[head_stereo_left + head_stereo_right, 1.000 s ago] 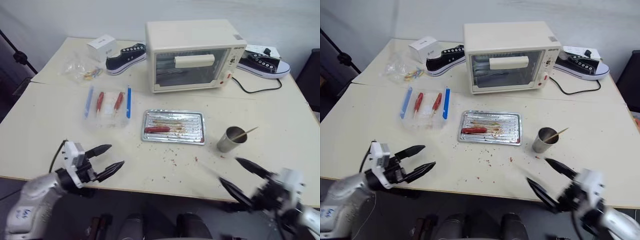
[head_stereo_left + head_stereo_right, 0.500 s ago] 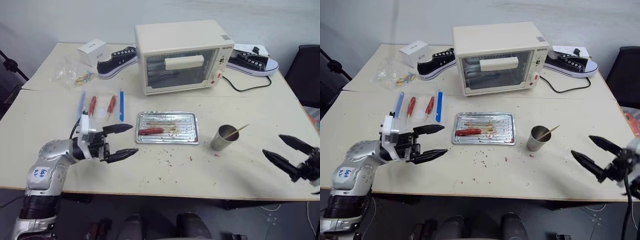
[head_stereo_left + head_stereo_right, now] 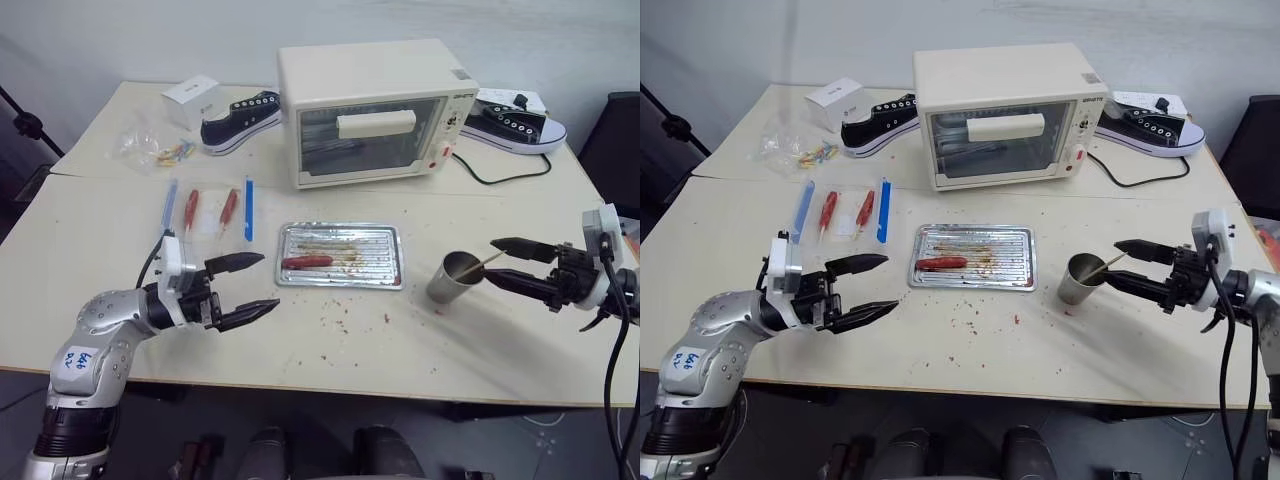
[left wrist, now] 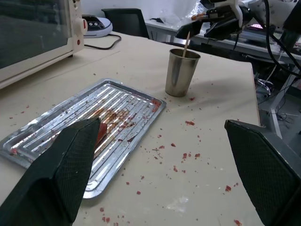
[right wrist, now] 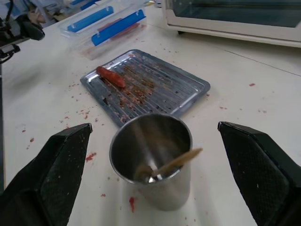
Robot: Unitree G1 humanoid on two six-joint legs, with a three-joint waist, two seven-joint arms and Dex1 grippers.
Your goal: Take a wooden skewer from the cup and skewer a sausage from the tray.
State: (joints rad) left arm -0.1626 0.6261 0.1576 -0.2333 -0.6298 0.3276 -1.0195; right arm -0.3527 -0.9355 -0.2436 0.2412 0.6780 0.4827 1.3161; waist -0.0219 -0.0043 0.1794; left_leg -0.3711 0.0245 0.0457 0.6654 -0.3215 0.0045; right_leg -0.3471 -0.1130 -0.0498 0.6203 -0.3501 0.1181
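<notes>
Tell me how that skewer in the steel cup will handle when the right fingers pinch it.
The wooden skewer is a thin stick, so probably light and stiff but snappable. It leans loose against the rim of the cup, so it may slide around. The cup, small and otherwise empty, could tip if nudged.

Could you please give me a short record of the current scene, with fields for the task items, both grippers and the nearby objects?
skewer: wooden skewer leaning inside the cup, tip over the rim
sausage: sausage lying at the left end of the tray
tray state: brown crumbs on it, red specks on the table in front
right gripper: open, fingers on either side of the skewer's tip, holding nothing
left gripper: open, empty, above the table left of the tray
behind tray: toaster oven, door closed
</notes>
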